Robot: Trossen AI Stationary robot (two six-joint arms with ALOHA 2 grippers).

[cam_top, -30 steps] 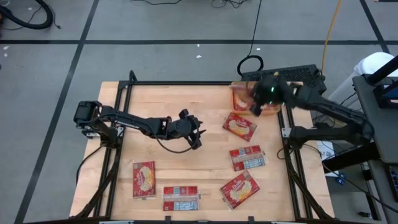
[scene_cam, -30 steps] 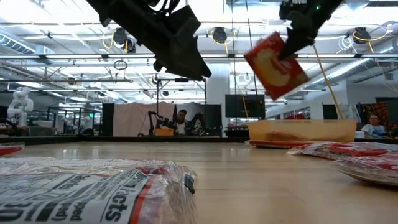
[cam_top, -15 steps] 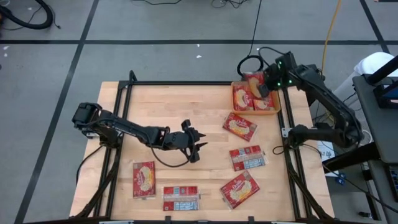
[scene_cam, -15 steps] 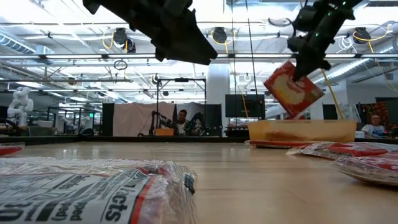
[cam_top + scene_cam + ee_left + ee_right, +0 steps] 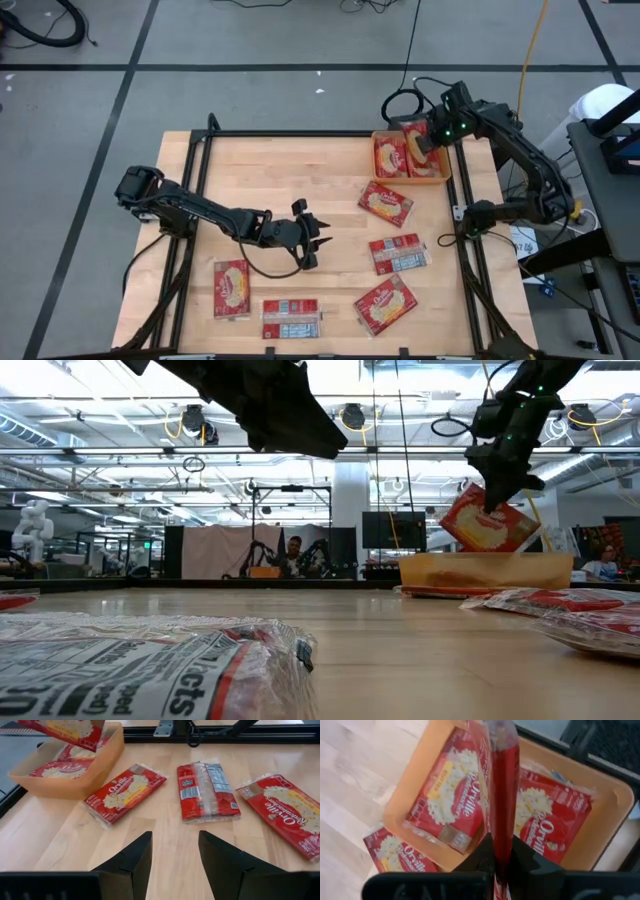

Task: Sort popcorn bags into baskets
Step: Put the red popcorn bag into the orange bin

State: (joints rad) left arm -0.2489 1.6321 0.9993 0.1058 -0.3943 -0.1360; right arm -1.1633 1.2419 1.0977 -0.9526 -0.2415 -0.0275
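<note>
A popcorn bag (image 5: 504, 795) is pinched edge-on in the right gripper (image 5: 428, 140), whose jaws are clamped tight on it, hanging tilted just above the orange basket (image 5: 441, 177). Two bags (image 5: 451, 806) already lie flat in that basket. The left gripper (image 5: 312, 240) hovers well away from the basket over bare tabletop (image 5: 290, 170), its jaws partly spread and holding nothing. Five more bags (image 5: 386, 201) lie scattered on the tabletop, the nearest just beside the basket.
</note>
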